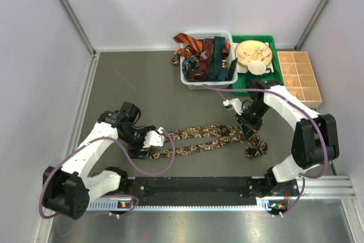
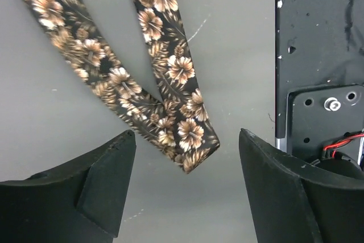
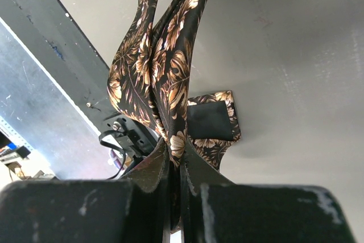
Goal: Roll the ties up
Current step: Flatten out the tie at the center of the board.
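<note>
Now one floral tie (image 2: 179, 69) out; right claw (image 3: 175, 157) pinches it; left claw (image 2: 186, 136) agape.

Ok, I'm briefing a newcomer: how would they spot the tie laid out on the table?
On the grey table, in front of the white basket, one tie lies doubled in two strands. It alone is brown floral; the other ties, striped, red and teal, are heaped in the basket.

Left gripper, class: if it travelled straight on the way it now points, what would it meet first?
Most likely the near end of the brown floral tie, lying on the grey table between the open jaws of the left gripper; depth is hard to judge.
</note>
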Controlling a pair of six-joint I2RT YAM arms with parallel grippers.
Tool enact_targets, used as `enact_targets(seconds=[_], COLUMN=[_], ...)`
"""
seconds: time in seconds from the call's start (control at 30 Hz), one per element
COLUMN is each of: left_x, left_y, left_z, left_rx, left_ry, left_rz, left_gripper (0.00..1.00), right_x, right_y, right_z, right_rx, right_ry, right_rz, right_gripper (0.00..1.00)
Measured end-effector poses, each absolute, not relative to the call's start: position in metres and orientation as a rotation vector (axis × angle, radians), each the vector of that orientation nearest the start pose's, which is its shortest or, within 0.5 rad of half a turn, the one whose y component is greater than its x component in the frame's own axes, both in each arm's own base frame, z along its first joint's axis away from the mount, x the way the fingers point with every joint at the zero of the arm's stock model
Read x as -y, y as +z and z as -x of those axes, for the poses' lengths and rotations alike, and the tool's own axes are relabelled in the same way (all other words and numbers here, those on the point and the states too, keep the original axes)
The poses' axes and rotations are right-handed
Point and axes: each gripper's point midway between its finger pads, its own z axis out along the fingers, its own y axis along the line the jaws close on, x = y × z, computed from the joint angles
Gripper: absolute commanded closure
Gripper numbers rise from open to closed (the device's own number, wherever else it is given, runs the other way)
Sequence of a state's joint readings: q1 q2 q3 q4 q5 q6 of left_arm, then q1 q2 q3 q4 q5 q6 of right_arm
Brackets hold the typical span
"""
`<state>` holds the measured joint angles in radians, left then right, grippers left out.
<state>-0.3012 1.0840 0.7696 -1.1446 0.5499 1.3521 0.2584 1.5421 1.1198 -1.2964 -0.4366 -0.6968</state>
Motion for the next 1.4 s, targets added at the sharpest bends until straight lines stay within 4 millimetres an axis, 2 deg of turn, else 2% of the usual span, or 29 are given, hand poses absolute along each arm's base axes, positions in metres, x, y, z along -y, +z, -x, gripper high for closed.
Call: enact_targets(seconds=[0.13,0.23,0.27,0.33,0.37,0.4,0.47,0.5,0.53,0.63,0.7,0.8,0.83,0.87,0.93,0.97,1.03,1.1,1.27,1.33,1.37,1.4], left_x=[0.103,0.092,0.087,0.073,0.069,0.067,0.062,0.059,0.058,0.059,0.06,0.055,0.053,0.05,0.045,0.042,0.038,0.037,0.045,0.048,0.049,0.05], left_y=[0.064,0.039,0.032,0.018,0.014,0.015,0.016,0.018,0.023,0.05,0.081,0.097,0.095,0.09,0.075,0.064,0.046,0.038,0.049,0.051,0.053,0.054], left_z=[-0.137,-0.129,-0.128,-0.128,-0.131,-0.139,-0.154,-0.161,-0.168,-0.193,-0.216,-0.23,-0.232,-0.233,-0.238,-0.24,-0.242,-0.247,-0.273,-0.274,-0.274,-0.274], left_rx=[2.26,2.232,2.223,2.218,2.218,2.242,2.293,2.324,2.362,2.521,2.656,2.71,2.704,2.698,2.686,2.682,2.686,2.705,2.749,2.735,2.722,2.707], left_ry=[0.624,0.51,0.469,0.354,0.304,0.238,0.118,0.071,0.043,-0.003,-0.097,-0.196,-0.202,-0.194,-0.157,-0.128,-0.06,-0.001,0.025,0.038,0.05,0.058], left_rz=[2.511,2.46,2.447,2.414,2.412,2.417,2.408,2.398,2.39,2.4,2.463,2.518,2.513,2.492,2.43,2.384,2.298,2.233,2.305,2.353,2.381,2.409], left_gripper=[0.19,0.36,0.49,0.62,0.72,0.85,0.92,0.98,1.0,1.0,1.0,1.0,0.99,0.92,0.89,0.84,0.79,0.69,0.53,0.42,0.31,0.27], right_x=[-0.097,-0.096,-0.095,-0.092,-0.089,-0.086,-0.082,-0.08,-0.078,-0.075,-0.072,-0.069,-0.068,-0.067,-0.065,-0.065,-0.066,-0.068,-0.066,-0.066,-0.066,-0.066], right_y=[0.095,0.095,0.095,0.095,0.095,0.095,0.095,0.096,0.097,0.101,0.102,0.096,0.092,0.085,0.066,0.057,0.04,0.028,0.019,0.019,0.018,0.017], right_z=[-0.173,-0.173,-0.173,-0.172,-0.173,-0.173,-0.173,-0.174,-0.174,-0.176,-0.177,-0.178,-0.177,-0.176,-0.175,-0.177,-0.185,-0.198,-0.216,-0.216,-0.217,-0.218], right_rx=[-2.783,-2.786,-2.786,-2.785,-2.782,-2.776,-2.764,-2.753,-2.74,-2.692,-2.664,-2.672,-2.688,-2.722,-2.811,-2.854,-2.913,-2.931,-2.922,-2.923,-2.921,-2.921], right_ry=[0.721,0.714,0.709,0.684,0.668,0.647,0.616,0.599,0.582,0.542,0.522,0.522,0.533,0.554,0.615,0.643,0.678,0.685,0.648,0.654,0.657,0.659], right_rz=[1.382,1.39,1.397,1.419,1.436,1.458,1.489,1.508,1.526,1.573,1.61,1.657,1.674,1.69,1.724,1.738,1.755,1.761,1.769,1.775,1.78,1.781], right_gripper=[1.0,1.0,1.0,1.0,1.0,1.0,1.0,1.0,1.0,1.0,1.0,1.0,1.0,1.0,1.0,1.0,1.0,1.0,1.0,1.0,1.0,1.0])
